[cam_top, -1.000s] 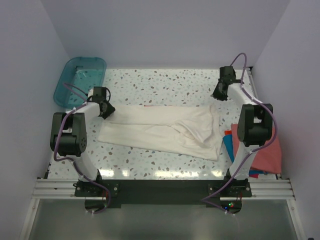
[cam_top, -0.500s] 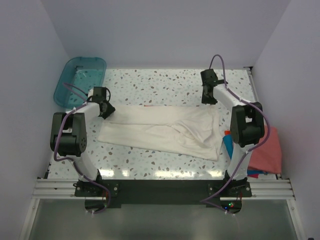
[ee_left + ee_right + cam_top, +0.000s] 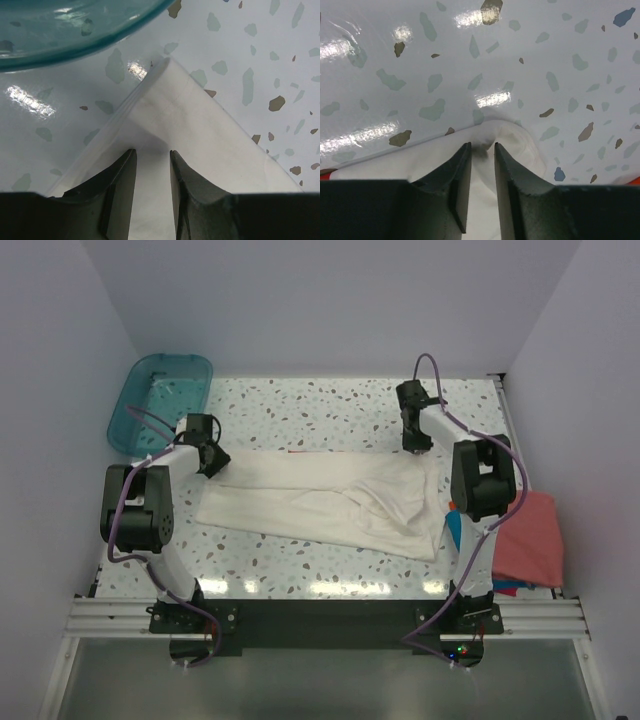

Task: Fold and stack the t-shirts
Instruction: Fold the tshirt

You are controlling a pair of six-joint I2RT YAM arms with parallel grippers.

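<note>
From the top external view, the cream-white t-shirt [image 3: 320, 505] was seen spread crosswise over the middle of the speckled table [image 3: 320, 405], flat at its left end and rumpled towards its right. The left gripper [image 3: 212, 462] was set on the shirt's far left corner, and the right gripper [image 3: 418, 440] on its far right corner. A salmon-red t-shirt [image 3: 530, 540] lay at the table's right edge beside the right arm, with a bright blue t-shirt [image 3: 455, 525] showing from under it. A translucent teal tub [image 3: 135, 410] was placed at the far left corner, apart from the shirts. In the left wrist view, the left gripper [image 3: 152, 152] was closed down to a narrow gap over the white cloth [image 3: 200, 125], with nothing yet caught between the fingers. The shirt's corner lay pointed out ahead on the table, just short of the tub's rim [image 3: 75, 45]. In the right wrist view, the right gripper [image 3: 481, 146] was likewise drawn close. A puckered hump of the shirt's edge [image 3: 517, 145] was pinched between its tips against the table.
</note>
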